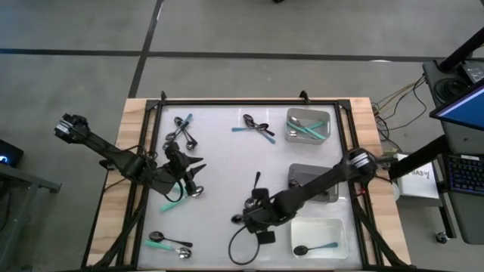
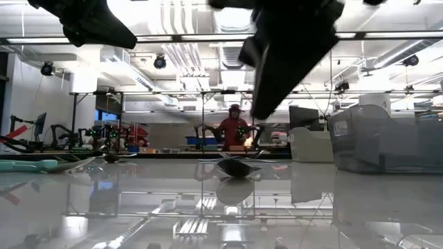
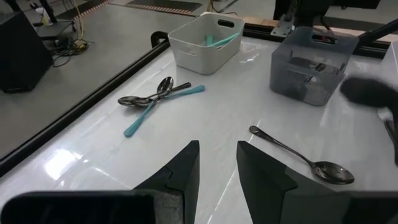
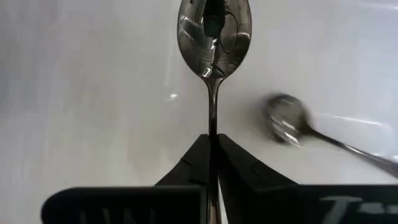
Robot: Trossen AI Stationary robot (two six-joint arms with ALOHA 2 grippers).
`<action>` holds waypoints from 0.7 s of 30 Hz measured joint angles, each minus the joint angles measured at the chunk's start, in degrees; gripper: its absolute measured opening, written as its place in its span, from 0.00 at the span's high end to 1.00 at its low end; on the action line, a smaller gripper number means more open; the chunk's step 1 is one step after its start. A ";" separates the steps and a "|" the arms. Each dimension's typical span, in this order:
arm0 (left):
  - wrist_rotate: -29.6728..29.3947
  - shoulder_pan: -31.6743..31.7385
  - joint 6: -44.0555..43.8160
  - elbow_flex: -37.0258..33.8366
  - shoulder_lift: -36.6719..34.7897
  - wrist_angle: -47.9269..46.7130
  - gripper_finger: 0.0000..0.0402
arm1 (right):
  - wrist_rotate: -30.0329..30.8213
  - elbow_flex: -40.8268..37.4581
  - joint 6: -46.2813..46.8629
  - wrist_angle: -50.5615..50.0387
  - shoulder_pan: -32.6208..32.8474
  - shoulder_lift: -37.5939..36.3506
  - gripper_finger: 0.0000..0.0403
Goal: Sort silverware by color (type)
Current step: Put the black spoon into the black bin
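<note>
My right gripper (image 1: 252,214) is over the table's middle, toward the near edge, shut on an all-metal spoon (image 4: 213,37). A second metal spoon (image 3: 298,157) lies flat on the table beside it (image 1: 256,185). My left gripper (image 3: 217,169) stands open above the table's left half (image 1: 195,170), holding nothing. A metal spoon (image 1: 195,191) and a teal-handled one (image 1: 175,202) lie close by it. Other spoons lie in small groups at the far left (image 1: 182,128), the far middle (image 1: 254,127) and the near left (image 1: 168,243). My right gripper pinches the metal spoon's thin handle (image 4: 212,127) between its two fingers. The handle runs along the fingers and back between them. The fingers slant steeply down. The spoon sticks out past the fingertips, its bowl (image 4: 214,34) foremost and lowest, seemingly clear of the table.
On the right side stand three trays. The white one (image 1: 327,119) at the far edge holds teal-handled spoons. The grey one (image 1: 302,172) is in the middle, partly under my right arm. The white one (image 1: 340,227) at the near edge holds a black-bowled, teal-handled spoon (image 1: 314,248). A black frame (image 1: 227,103) rims the table.
</note>
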 joint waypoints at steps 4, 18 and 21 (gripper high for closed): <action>0.00 0.00 -0.02 0.00 0.00 0.00 0.78 | 5.27 -0.27 1.52 -8.93 -0.14 -4.72 0.98; 0.02 0.00 -0.23 -0.04 0.00 -0.40 0.78 | 11.88 -20.64 16.59 -16.14 -0.46 -26.13 0.98; 0.02 0.00 -0.26 -0.07 0.00 -0.40 0.78 | 11.87 -27.49 21.76 -15.68 -0.34 -32.50 0.98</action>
